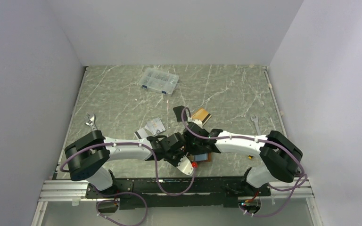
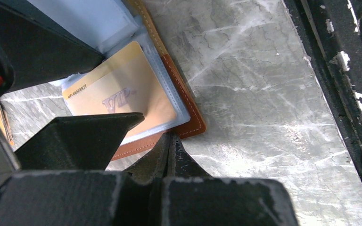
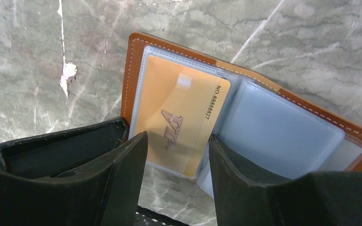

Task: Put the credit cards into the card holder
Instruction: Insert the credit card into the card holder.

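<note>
The brown leather card holder (image 3: 130,70) lies open on the table near the front edge, also in the top view (image 1: 206,158). An orange-gold "VIP" card (image 3: 179,113) sits in its left clear sleeve (image 2: 122,89). My right gripper (image 3: 176,146) is open, its fingers straddling the near edge of that sleeve. My left gripper (image 2: 170,137) is shut, its tip at the holder's leather edge (image 2: 191,127). Another orange card (image 1: 201,114) and two silver-grey cards (image 1: 156,125) (image 1: 141,133) lie loose farther back.
A small flat black rectangle (image 1: 179,112) lies beside the loose orange card. A clear compartment box (image 1: 159,81) stands at the back. One wrench (image 1: 90,121) lies at the left, another (image 1: 255,123) at the right. The black frame rail (image 2: 344,70) runs close to the holder.
</note>
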Action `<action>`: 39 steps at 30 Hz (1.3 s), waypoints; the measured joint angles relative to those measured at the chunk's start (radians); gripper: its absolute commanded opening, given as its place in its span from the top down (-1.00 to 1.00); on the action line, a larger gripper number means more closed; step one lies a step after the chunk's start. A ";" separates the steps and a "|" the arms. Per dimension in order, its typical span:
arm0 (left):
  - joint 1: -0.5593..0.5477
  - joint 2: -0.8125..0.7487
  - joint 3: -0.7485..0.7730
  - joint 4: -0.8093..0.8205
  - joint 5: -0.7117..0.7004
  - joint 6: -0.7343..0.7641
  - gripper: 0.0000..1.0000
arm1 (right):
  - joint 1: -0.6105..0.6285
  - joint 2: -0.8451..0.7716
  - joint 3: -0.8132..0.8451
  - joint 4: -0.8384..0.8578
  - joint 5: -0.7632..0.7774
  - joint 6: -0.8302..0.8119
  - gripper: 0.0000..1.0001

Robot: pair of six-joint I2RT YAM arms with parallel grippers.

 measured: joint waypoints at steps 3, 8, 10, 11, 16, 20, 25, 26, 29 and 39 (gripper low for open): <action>0.000 -0.003 -0.003 0.000 0.000 0.002 1.00 | -0.002 0.005 0.006 0.009 -0.005 -0.004 -0.04; 0.000 -0.004 -0.004 -0.003 0.000 0.004 1.00 | 0.003 0.031 0.027 0.022 -0.006 -0.008 -0.05; 0.000 -0.005 -0.005 -0.008 0.000 0.004 1.00 | 0.010 0.042 0.034 0.021 0.000 -0.012 -0.08; 0.000 -0.006 -0.005 -0.010 -0.001 0.004 1.00 | 0.010 0.043 0.037 0.019 0.001 -0.012 -0.10; 0.008 -0.008 -0.003 -0.016 0.003 0.003 1.00 | -0.008 0.012 0.038 0.002 -0.009 -0.005 -0.19; 0.043 -0.009 0.025 -0.064 0.052 -0.023 1.00 | -0.063 -0.113 0.038 -0.039 0.003 -0.004 -0.23; 0.130 -0.009 0.080 -0.186 0.114 -0.089 1.00 | -0.121 -0.252 0.044 -0.121 0.042 -0.007 -0.29; 0.150 -0.009 0.095 -0.211 0.128 -0.105 1.00 | -0.121 -0.259 0.044 -0.136 0.052 -0.008 -0.32; 0.187 -0.009 0.135 -0.259 0.160 -0.152 1.00 | -0.117 -0.260 0.044 -0.191 0.080 -0.018 -0.40; 0.283 -0.006 0.218 -0.330 0.268 -0.365 1.00 | -0.022 -0.115 0.110 -0.324 0.221 -0.052 -0.50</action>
